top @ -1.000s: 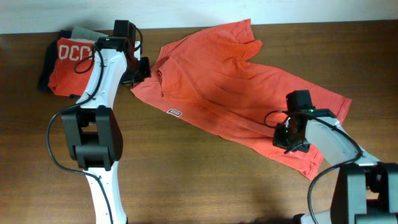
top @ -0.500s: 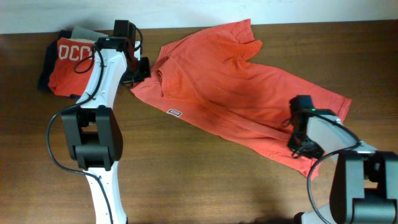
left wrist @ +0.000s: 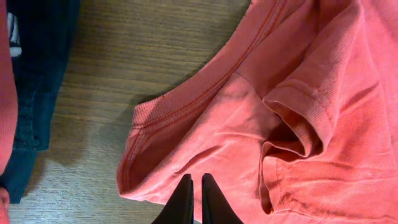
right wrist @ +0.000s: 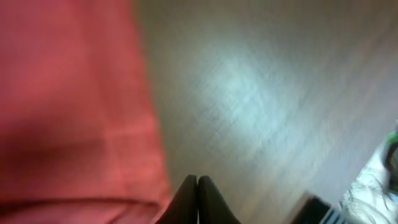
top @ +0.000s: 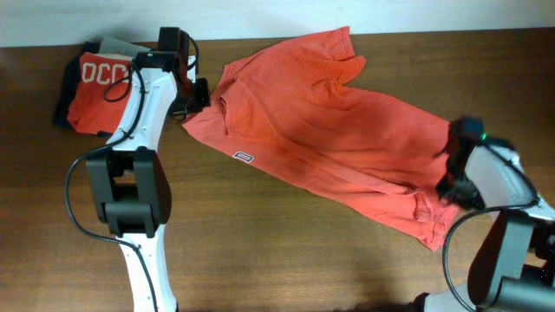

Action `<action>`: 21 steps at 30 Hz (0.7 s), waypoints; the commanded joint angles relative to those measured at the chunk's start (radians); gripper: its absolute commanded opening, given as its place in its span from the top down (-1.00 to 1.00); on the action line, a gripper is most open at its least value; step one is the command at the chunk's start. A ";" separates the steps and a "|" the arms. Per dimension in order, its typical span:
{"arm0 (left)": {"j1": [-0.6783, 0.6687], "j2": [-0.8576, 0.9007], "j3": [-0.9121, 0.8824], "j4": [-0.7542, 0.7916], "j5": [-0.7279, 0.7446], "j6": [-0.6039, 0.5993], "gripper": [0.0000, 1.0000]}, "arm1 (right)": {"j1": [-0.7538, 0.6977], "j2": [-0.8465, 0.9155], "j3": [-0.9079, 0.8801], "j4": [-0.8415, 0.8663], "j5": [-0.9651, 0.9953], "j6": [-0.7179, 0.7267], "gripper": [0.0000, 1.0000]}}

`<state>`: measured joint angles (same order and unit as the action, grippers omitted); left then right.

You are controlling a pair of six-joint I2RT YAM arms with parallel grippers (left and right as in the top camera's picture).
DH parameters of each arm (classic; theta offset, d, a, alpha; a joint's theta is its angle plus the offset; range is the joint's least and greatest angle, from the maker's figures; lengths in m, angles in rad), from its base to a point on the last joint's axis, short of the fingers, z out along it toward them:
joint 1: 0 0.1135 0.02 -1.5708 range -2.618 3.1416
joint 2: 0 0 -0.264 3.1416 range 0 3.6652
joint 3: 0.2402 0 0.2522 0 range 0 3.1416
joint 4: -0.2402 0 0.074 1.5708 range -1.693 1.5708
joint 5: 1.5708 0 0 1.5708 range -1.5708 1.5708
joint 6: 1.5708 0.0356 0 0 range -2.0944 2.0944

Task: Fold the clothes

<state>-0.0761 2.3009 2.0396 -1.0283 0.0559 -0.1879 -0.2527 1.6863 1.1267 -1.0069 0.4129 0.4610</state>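
Dark wood surface [top: 260, 260], white wall strip [top: 390, 13] along the far edge. T-shirt [top: 329, 121], coral-red, lies opened out on a diagonal from top centre to lower R, wrinkled, hem label [top: 243, 157] showing near its L edge. Pile of folded clothes [top: 91, 82] at far L (red piece w/ white letters on top, dark cloth under), apart from the shirt.

My left gripper [top: 198, 97] sits at the shirt's L corner, between pile and shirt. Wrist cam: jaws narrow, just a thin slit, tips over the hemmed corner. Can't tell if cloth is pinched. A hemmed fold [left wrist: 298, 118] lies beyond the tips to the R.

Right gripper [top: 447, 185] is at the shirt's R edge. Wrist cam is blurred: jaws pressed together, tips where red cloth meets bare wood. Can't tell if any fabric is caught.
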 commanded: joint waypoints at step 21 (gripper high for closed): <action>0.000 -0.003 0.003 0.002 0.008 -0.005 -0.74 | 0.591 0.170 0.276 0.293 -0.586 -0.772 0.92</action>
<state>-0.0761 2.3009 2.0396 -1.0279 0.0559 -0.1982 0.3103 1.8088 1.4155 -0.7387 -0.1551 -0.2451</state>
